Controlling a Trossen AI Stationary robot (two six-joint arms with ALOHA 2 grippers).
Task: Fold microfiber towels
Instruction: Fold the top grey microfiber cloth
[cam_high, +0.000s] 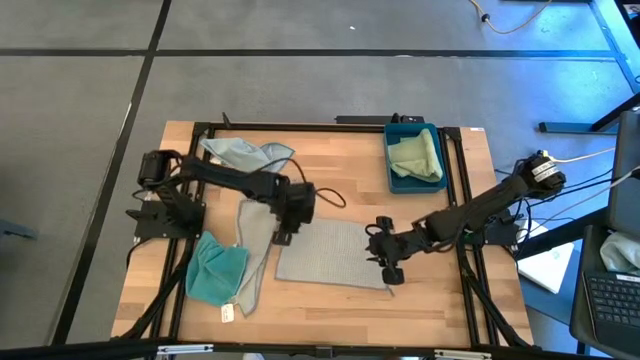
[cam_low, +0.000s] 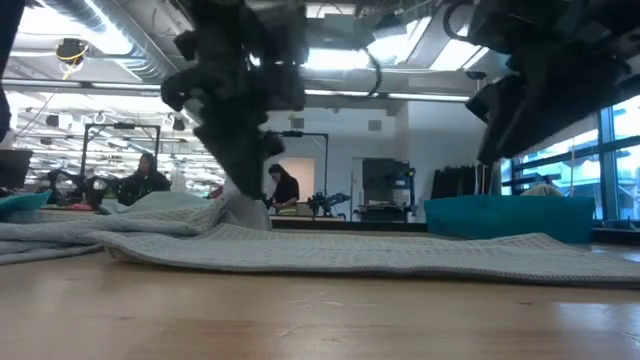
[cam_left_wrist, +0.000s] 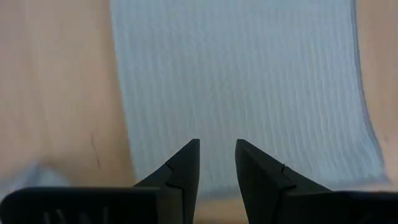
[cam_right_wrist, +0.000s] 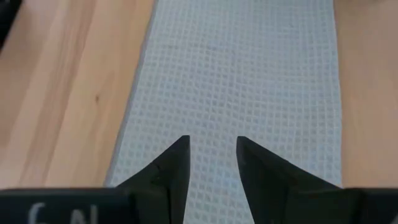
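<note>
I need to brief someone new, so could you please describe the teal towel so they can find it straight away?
Start at the wooden table and go to its near left corner. The teal towel lies bunched there beside a long grey towel. It is the darkest, most vivid cloth; the others are pale grey, blue or green.

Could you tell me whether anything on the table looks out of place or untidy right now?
Mostly the cloths on the left: a teal towel lies crumpled near the front edge, a grey one is bunched beside it, and a pale blue one is rumpled at the back.
</note>
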